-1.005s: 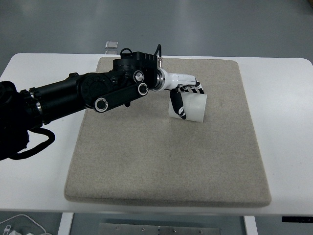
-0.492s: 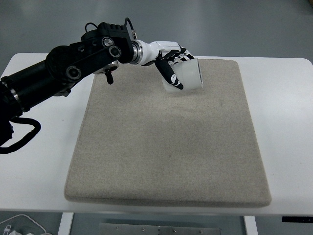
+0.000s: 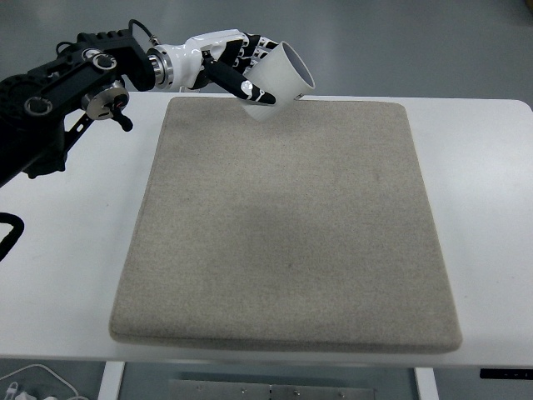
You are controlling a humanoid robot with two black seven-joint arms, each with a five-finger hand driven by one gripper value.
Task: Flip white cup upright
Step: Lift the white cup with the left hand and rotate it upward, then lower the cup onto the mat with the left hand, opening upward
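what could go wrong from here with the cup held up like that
1. The white cup is held tilted, mouth facing up and right, near the far edge of the beige mat. Released now, it would likely tip or roll rather than stand.
2. The left hand grips it from one side only, so it may slip while being turned.
3. Set down there, it could land off the mat, on the white table.

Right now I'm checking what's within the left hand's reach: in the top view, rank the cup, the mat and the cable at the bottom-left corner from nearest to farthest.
1. Cup: held in the left hand, top.
2. Mat: centre, just below the hand.
3. Cable: bottom-left corner, farthest.
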